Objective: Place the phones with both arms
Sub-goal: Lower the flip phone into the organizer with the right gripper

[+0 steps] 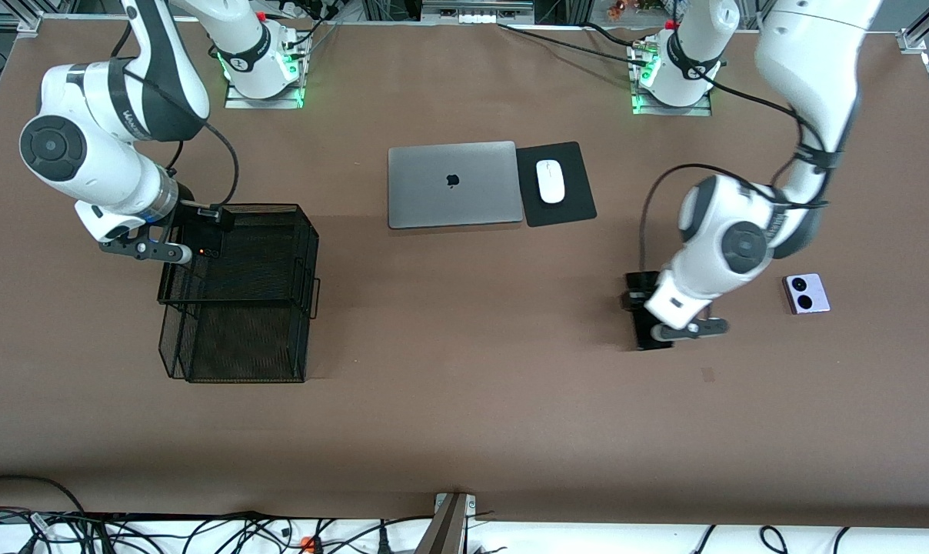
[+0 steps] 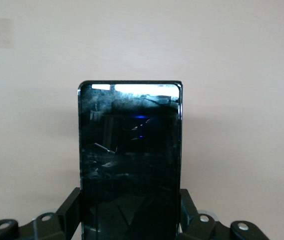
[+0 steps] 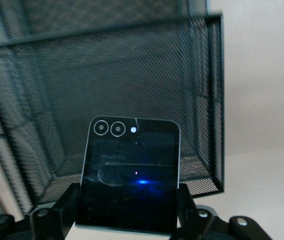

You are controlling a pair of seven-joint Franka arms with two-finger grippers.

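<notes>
My left gripper (image 1: pixel 640 306) is shut on the long black slab phone (image 1: pixel 655 337), low at the table toward the left arm's end. In the left wrist view the slab phone (image 2: pixel 130 140) sits between the gripper's (image 2: pixel 130 216) two fingers, over bare table. The lilac-white phone with two black circles (image 1: pixel 806 293) lies on the table beside it, closer to the left arm's end. My right gripper (image 1: pixel 203 231) is shut on the small black flip phone (image 3: pixel 129 170) and holds it over the black mesh tray (image 1: pixel 311 254). The tray's mesh (image 3: pixel 107 75) fills the right wrist view past the right gripper (image 3: pixel 128 212).
A closed silver laptop (image 1: pixel 454 185) lies at the table's middle, farther from the front camera. Beside it a white mouse (image 1: pixel 551 181) sits on a black pad (image 1: pixel 572 200). The mesh tray has two stacked tiers, the lower one (image 1: pixel 241 346) sticking out toward the front camera.
</notes>
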